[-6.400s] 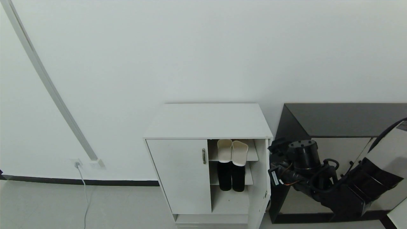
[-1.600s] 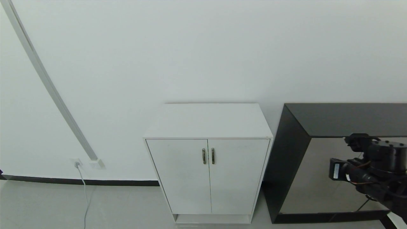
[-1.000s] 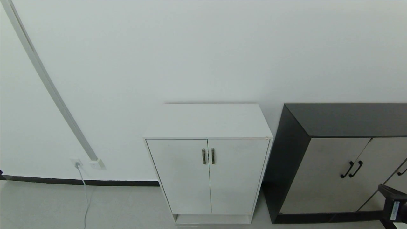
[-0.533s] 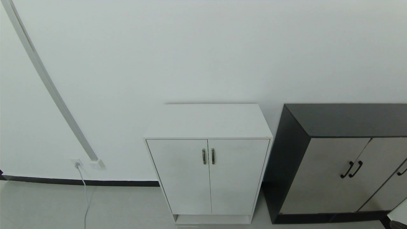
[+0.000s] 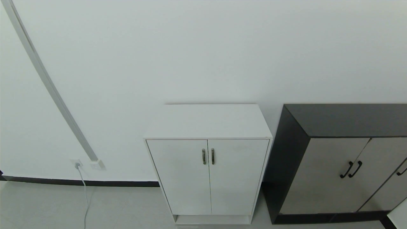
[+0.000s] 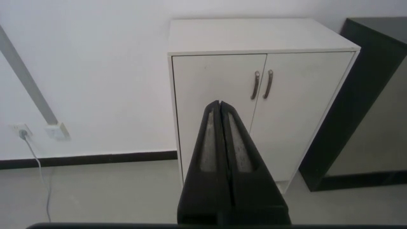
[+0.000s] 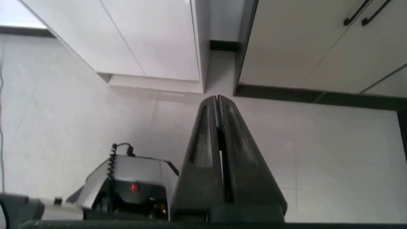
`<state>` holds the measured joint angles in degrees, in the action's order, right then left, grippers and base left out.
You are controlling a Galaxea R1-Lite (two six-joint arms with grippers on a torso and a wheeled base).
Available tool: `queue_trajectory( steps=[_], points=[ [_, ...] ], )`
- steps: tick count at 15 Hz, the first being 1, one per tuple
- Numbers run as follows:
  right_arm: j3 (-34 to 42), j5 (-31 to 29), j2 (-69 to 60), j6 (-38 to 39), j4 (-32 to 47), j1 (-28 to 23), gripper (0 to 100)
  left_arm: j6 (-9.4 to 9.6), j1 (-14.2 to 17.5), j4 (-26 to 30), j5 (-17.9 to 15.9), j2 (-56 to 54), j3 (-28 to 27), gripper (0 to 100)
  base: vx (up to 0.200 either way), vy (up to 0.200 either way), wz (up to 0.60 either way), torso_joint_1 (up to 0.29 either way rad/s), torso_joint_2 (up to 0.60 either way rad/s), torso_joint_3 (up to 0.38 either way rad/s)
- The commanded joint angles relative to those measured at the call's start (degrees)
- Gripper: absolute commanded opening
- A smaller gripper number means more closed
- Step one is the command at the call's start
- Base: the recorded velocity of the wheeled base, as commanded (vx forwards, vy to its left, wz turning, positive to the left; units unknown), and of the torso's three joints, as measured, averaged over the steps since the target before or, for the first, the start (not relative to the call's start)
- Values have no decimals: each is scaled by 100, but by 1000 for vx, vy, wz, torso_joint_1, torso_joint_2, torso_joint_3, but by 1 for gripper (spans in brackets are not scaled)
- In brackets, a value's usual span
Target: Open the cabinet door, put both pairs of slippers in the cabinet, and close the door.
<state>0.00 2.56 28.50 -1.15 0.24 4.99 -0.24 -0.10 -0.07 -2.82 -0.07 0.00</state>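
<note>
Against a bare wall, the white cabinet (image 5: 206, 122) stands fully shut, its left door (image 5: 179, 176) and right door (image 5: 237, 176) flush and the two handles (image 5: 203, 156) side by side at the seam. Seconds earlier the right door hung open, showing a white pair of slippers on the upper shelf and a black pair on the shelf below, with the right arm just to the right of the cabinet. That door has since swung closed. The arm has pulled away past the black cabinet (image 5: 337, 122), which stands to the white cabinet's right, and on out of the head camera's frame. Both pairs now sit hidden behind the right door, presumably on the shelves where they were last seen.

The left gripper (image 6: 219, 105) hangs well in front of the white cabinet, pointed at its doors, fingers pressed together on nothing. The right gripper (image 7: 218, 98) is low, in front of the white cabinet's lower right corner. It is aimed at the floor (image 7: 331, 152) near the gap between the two cabinets, its fingers likewise pressed together and empty. With the slippers stowed and the door closed, every step of the task appears done, and only bringing the arms to rest seems to remain.
</note>
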Motion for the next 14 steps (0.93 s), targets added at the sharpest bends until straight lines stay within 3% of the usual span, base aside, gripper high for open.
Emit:
queue_trajectory(
  steps=[1,8,14],
  points=[
    [0,-10,-468,9,-24,73,0,-2,1,-1,0,7,0,0,0,0,0,0,0,0],
    [0,-45,-2129,9,-24,-86,0,-2,1,-1,0,7,0,0,0,0,0,0,0,0],
    [0,-71,-2314,106,-24,-94,0,-2,1,-1,0,7,0,0,0,0,0,0,0,0]
  ],
)
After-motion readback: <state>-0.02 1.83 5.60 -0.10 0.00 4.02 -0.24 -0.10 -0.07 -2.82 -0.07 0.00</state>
